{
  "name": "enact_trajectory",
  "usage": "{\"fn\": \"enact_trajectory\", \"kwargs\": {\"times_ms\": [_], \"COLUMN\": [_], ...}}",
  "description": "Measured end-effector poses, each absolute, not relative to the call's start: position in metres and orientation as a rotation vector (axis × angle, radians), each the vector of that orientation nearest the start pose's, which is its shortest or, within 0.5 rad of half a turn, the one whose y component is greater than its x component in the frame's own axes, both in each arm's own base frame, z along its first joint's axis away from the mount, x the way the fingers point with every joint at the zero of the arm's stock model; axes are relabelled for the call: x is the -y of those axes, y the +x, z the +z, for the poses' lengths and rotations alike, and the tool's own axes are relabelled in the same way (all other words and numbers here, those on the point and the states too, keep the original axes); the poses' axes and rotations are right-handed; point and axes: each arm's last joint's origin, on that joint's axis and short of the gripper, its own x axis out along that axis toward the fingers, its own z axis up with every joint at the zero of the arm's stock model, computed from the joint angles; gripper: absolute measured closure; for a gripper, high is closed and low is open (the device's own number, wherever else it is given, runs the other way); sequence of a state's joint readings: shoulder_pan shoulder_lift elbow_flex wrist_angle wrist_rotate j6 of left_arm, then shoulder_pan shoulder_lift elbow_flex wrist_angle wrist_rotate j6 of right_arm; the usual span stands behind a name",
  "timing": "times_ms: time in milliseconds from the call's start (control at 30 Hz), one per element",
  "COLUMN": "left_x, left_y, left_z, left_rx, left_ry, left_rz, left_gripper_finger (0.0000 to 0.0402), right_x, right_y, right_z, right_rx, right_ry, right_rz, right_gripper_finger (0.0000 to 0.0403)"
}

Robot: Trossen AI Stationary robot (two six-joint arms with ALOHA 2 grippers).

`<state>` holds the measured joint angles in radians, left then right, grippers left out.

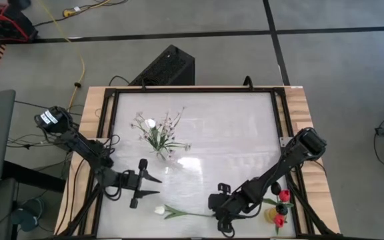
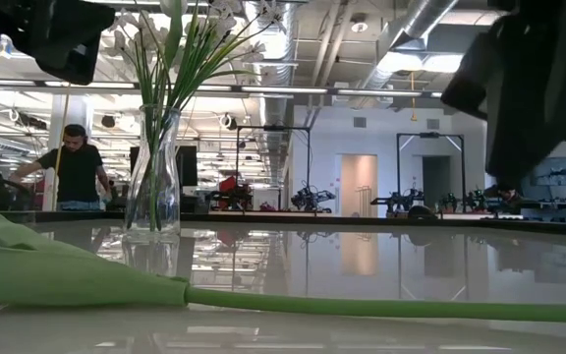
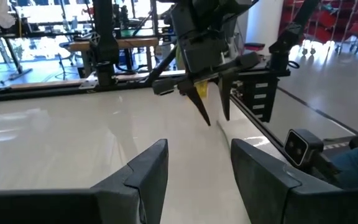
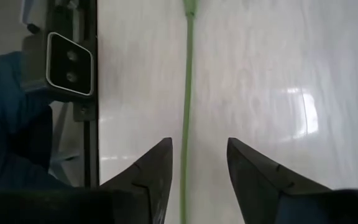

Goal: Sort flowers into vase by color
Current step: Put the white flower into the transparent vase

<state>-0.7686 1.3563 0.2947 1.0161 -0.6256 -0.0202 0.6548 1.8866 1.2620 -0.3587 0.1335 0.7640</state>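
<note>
A white tulip point(image 1: 160, 210) lies flat on the table near its near edge, its green stem point(image 4: 188, 93) running toward my right gripper point(image 4: 197, 146). That gripper point(image 1: 213, 212) is open, and its fingers stand on either side of the stem's free end without touching it. The low view shows the stem point(image 2: 381, 308) and a leaf point(image 2: 57, 275) resting on the tabletop. A glass vase point(image 1: 159, 141) of tiny white sprigs stands mid-table. My left gripper point(image 1: 155, 186) hovers open left of the tulip, pointing right. Red tulips point(image 1: 283, 196) stand in a yellow vase at the table's right edge.
A yellow vase holds the red tulips by the right frame rail point(image 1: 292, 167). The glass vase point(image 2: 155, 177) stands upright behind the lying stem. Bare white tabletop point(image 1: 232, 133) stretches across the far right half. A person point(image 2: 75, 167) stands in the room beyond.
</note>
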Motion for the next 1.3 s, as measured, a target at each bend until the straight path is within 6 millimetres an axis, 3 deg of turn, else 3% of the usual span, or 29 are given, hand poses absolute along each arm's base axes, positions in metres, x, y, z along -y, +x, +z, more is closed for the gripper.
{"fn": "enact_trajectory", "kwargs": {"times_ms": [633, 933, 1100, 1300], "left_x": [0.141, 0.141, 0.141, 0.141], "left_y": [0.179, 0.179, 0.179, 0.179], "left_z": [0.17, 0.17, 0.169, 0.169], "left_rx": [-0.063, -0.066, -0.067, -0.07], "left_ry": [-0.002, -0.001, -0.003, -0.001], "left_rz": [-0.139, -0.139, -0.139, -0.138], "left_gripper_finger": [0.0237, 0.0237, 0.0237, 0.0237], "right_x": [-0.222, -0.204, -0.185, -0.164], "right_y": [0.313, 0.315, 0.314, 0.296], "right_z": [0.167, 0.163, 0.186, 0.235], "right_rx": [-1.023, -1.154, -1.173, -1.065], "right_ry": [0.329, 0.331, 0.366, 0.316], "right_rz": [0.078, 0.111, 0.163, 0.094], "right_gripper_finger": [0.0209, 0.0209, 0.0212, 0.022]}}
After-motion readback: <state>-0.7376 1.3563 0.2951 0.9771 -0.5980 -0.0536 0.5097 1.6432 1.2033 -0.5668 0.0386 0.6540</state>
